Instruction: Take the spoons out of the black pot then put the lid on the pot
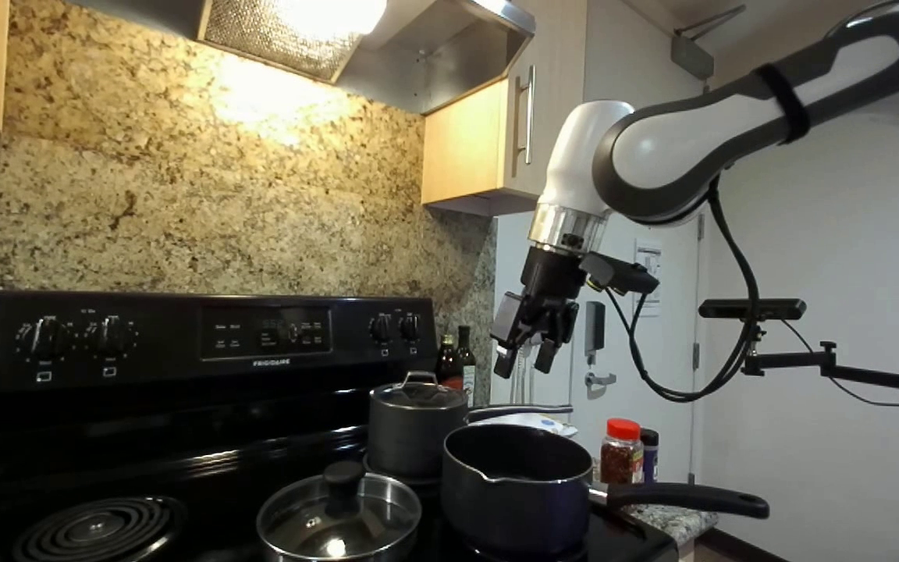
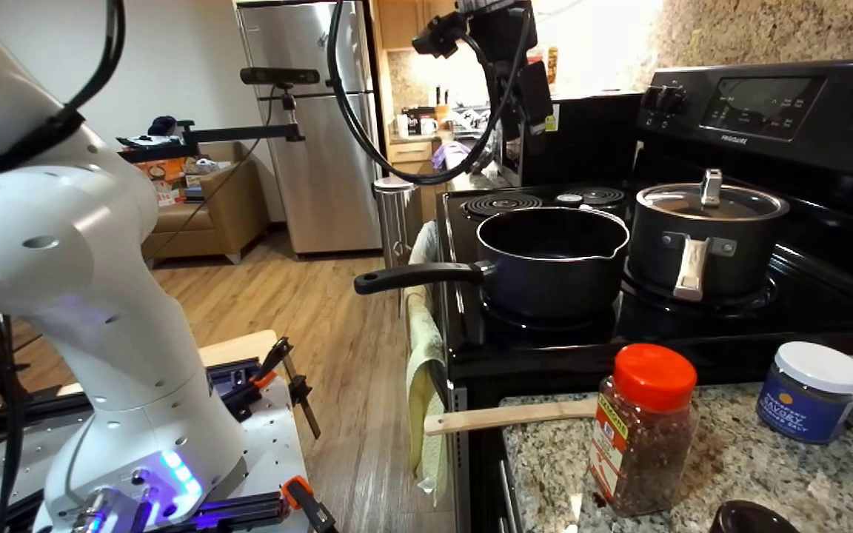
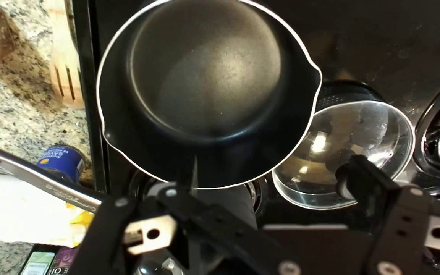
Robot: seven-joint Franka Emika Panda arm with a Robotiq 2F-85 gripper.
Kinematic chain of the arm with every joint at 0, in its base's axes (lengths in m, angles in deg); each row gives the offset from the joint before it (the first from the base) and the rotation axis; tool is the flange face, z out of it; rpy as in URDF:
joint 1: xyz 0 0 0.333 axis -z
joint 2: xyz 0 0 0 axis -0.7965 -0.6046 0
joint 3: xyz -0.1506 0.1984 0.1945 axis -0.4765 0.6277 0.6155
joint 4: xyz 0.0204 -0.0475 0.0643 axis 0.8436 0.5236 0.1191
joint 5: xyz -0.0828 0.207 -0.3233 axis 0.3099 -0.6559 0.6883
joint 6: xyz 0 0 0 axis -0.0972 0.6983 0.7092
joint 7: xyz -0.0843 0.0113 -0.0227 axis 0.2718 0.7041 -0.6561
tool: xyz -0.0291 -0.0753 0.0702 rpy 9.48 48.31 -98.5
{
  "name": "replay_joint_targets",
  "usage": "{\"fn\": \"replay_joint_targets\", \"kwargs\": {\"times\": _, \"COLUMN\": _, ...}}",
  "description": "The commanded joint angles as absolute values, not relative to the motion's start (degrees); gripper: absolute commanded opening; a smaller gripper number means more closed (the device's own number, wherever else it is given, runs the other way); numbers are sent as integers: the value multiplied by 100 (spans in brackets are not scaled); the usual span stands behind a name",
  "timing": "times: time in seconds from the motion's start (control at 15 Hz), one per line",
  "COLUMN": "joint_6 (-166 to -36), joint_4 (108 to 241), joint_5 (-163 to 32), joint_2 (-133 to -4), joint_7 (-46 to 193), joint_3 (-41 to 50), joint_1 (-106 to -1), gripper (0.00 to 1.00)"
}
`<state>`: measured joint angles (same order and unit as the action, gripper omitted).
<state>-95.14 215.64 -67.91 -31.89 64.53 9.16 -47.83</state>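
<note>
Two fingers (image 1: 505, 362) of the gripper (image 1: 525, 362) are spread wide, with nothing held between them, well above the stove (image 3: 365, 42). One slotted wooden spoon (image 3: 64, 61) is laid on the counter (image 2: 545, 466) and none is seen in the pot (image 1: 516, 507), so the lid (image 3: 330, 143) is judged to be wanted next. It is set on the stove just beside the pot, knob (image 1: 343, 475) upward; whether pot and lid are in contact cannot be told. Being glass, the lid should be treated as stiff, breakable and slick, with some weight. It is best gripped squarely by the knob, since by the edge it could easily be tipped or dropped.
</note>
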Motion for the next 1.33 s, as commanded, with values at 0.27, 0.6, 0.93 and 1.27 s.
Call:
{"fn": "replay_joint_targets", "kwargs": {"times": 0.27, "joint_6": -9332, "joint_4": 21290, "joint_5": -6681, "joint_2": -3318, "joint_7": 6573, "joint_3": 923, "joint_1": -4814, "gripper": 100}}
{"fn": "replay_joint_targets", "kwargs": {"times": 0.6, "joint_6": -8837, "joint_4": 20013, "joint_5": -6794, "joint_2": -4362, "joint_7": 7303, "joint_3": 960, "joint_1": -5159, "gripper": 100}}
{"fn": "replay_joint_targets", "kwargs": {"times": 0.93, "joint_6": -8121, "joint_4": 18557, "joint_5": -6885, "joint_2": -5699, "joint_7": 8166, "joint_3": 1017, "joint_1": -5443, "gripper": 100}}
{"fn": "replay_joint_targets", "kwargs": {"times": 1.27, "joint_6": -8021, "joint_4": 17535, "joint_5": -6654, "joint_2": -6830, "joint_7": 8781, "joint_3": 1116, "joint_1": -5512, "gripper": 100}}
